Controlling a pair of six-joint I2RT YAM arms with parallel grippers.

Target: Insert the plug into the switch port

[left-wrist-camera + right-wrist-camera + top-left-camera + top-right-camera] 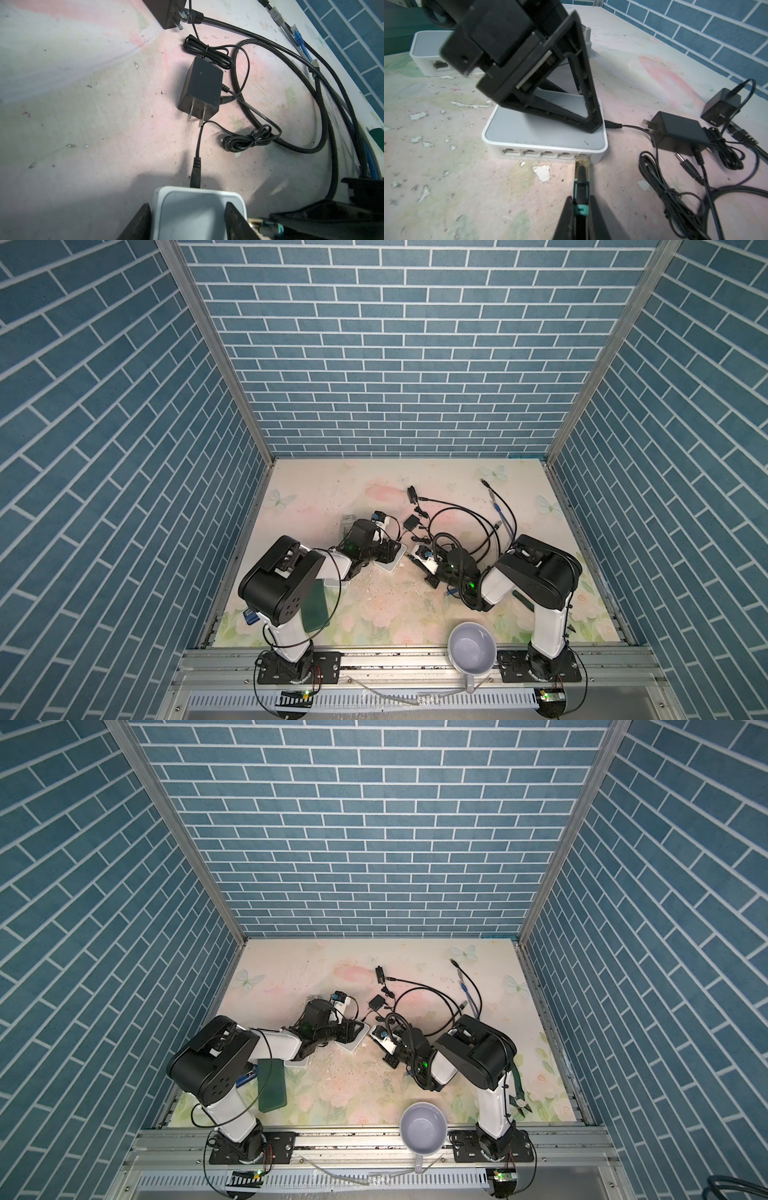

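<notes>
Plug [581,166] sat pinched in my right gripper [581,216], tip at end port [582,155] of switch [542,133], not seated. My left gripper [187,207] was half open, one tip on switch top, the other just past its edge. Risks I judged: plug skewed, jamming at port; push sliding switch.

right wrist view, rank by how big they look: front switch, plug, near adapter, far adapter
1. front switch
2. near adapter
3. far adapter and plug: they look about alike. The adapter lies farther off and the plug nearer the camera, so I leave them unranked.
</notes>
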